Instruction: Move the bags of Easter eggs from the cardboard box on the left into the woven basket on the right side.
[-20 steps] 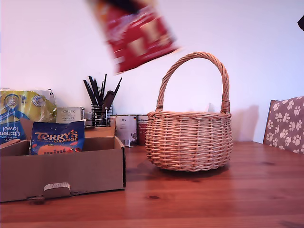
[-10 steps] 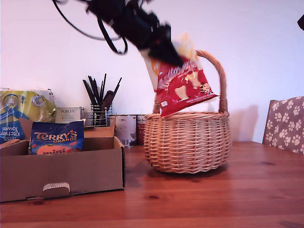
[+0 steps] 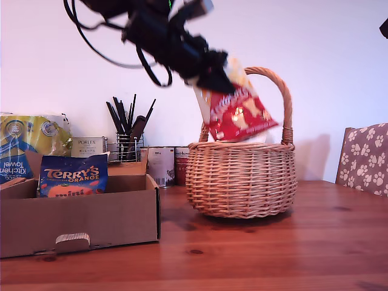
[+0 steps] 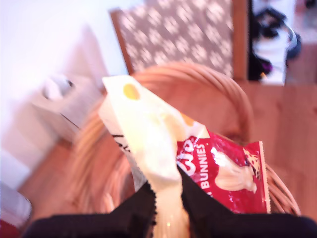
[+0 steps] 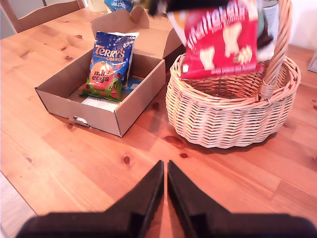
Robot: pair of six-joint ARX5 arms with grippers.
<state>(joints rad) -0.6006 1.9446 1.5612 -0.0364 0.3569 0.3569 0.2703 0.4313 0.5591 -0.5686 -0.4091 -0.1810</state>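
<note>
Red bunnies bag held over the woven basket (image 3: 241, 179)

My first gripper (image 4: 167, 196) is clamped on the top edge of the Maltesers Mini Bunnies bag (image 3: 237, 112), so it hangs tilted just above the basket's mouth, beside the handle, presumably for a clean drop inside. My second gripper (image 5: 165, 191) waits with nothing in it, jaws nearly together, over the table. The Terry's Orange bag (image 5: 109, 64) stands in the cardboard box (image 5: 124, 106).
</note>
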